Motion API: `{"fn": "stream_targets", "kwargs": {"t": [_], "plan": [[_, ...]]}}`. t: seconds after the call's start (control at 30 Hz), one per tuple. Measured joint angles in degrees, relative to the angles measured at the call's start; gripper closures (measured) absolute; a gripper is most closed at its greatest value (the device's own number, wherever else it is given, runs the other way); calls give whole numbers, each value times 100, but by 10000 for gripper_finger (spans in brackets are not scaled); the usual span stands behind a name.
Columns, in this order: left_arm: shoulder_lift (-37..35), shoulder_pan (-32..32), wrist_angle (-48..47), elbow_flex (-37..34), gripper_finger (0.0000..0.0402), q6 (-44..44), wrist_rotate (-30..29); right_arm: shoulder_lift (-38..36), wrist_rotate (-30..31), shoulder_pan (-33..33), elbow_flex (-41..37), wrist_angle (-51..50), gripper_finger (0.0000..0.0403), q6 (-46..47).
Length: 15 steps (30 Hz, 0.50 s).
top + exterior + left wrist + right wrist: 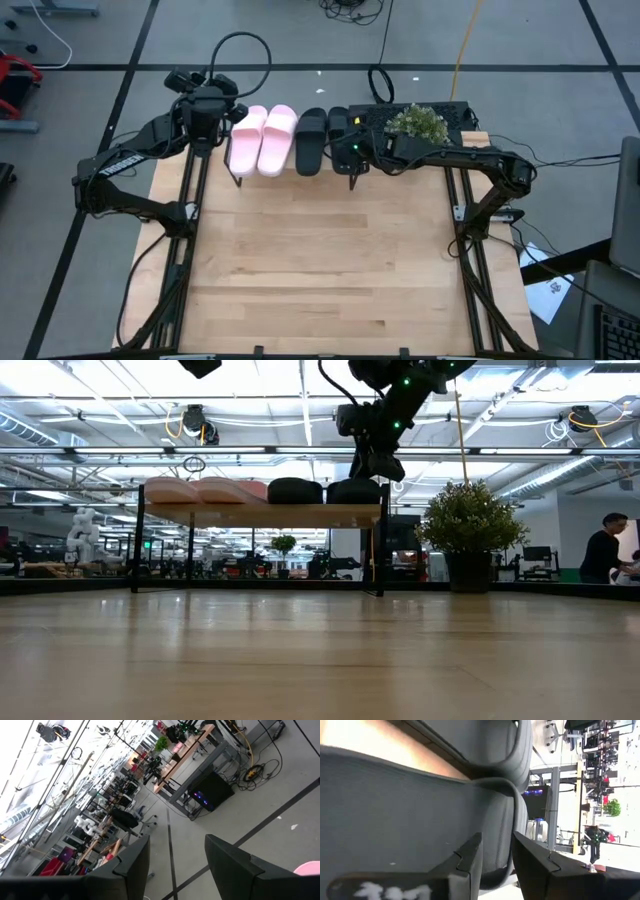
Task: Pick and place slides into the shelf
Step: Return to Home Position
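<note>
the tabletop point(330, 260) is pale wood, smooth satin finish with visible grain. shelf point(260, 515) board is the same light wood, on thin black metal legs point(381, 550). pink slides point(247, 140) look smooth, matt, rubbery (black slides point(312, 140) finely ribbed, also matt).

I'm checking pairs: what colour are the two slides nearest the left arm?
Both slides are pale pink, clearest in the high view.
</note>
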Motion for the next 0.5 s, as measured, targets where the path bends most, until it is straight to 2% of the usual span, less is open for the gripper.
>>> {"fn": "stream_targets", "kwargs": {"t": [0.23,0.5], "plan": [[0,0,0,0,204,-3,0,0,440,231,0,2,307,-33],[0,1,0,0,204,147,-2,-174,472,566,0,46,307,5]]}}
